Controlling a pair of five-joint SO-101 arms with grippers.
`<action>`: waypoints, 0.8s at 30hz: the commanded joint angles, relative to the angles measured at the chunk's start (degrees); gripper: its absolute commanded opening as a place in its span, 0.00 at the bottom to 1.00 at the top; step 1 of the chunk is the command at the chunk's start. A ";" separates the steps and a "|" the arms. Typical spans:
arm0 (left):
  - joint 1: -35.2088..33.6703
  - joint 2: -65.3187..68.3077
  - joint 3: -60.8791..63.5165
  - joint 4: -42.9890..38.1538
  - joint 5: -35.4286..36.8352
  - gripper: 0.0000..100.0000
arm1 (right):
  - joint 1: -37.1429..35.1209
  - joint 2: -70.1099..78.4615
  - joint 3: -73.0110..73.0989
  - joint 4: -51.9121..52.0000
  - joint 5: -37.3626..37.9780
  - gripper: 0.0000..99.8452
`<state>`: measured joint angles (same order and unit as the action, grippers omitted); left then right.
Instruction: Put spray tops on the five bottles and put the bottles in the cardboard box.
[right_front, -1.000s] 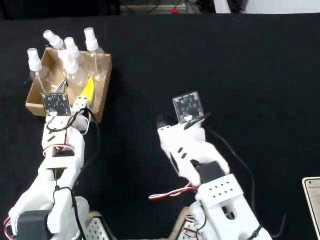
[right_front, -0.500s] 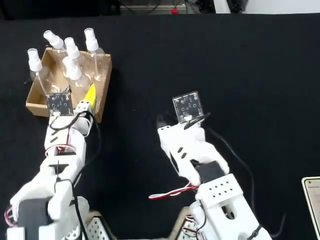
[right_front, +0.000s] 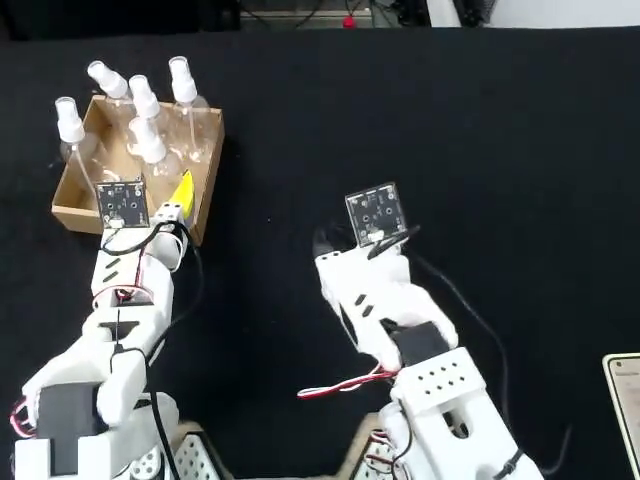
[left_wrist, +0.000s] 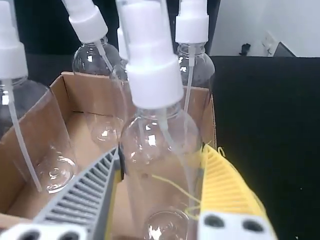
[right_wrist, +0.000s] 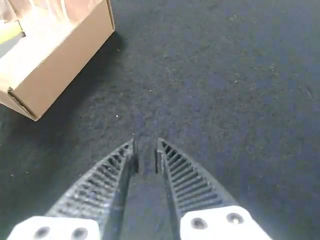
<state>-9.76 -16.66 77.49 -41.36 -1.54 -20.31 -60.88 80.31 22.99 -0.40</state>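
Left arm lowered slightly, capped bottle coming with it. Right gripper (right_wrist: 145, 150) low over bare table, mid-near; jaws almost together, empty, parked out of the way. Left gripper (left_wrist: 161, 155) over the cardboard box's (right_front: 62, 208) near rim, jaws set wide against the fifth bottle (left_wrist: 160, 130), apparently to seat it upright. Box near the far-left corner. Four other bottles (right_front: 182, 80) crowd its far and left walls; tight there, so retreat likely calls for a straight pull toward the near rim
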 joint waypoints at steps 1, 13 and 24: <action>-0.13 -0.18 -3.30 -1.32 -0.53 0.16 | 0.00 -1.54 -0.48 -1.41 0.62 0.06; -0.04 0.09 -3.21 -1.32 -0.18 0.16 | 0.09 -1.54 -0.48 -1.41 0.62 0.06; -0.13 0.18 -3.30 -1.32 -0.44 0.16 | 0.09 -1.54 -0.48 -1.41 0.62 0.06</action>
<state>-9.76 -16.31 77.23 -41.36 -1.71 -20.31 -60.88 80.31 22.99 -0.40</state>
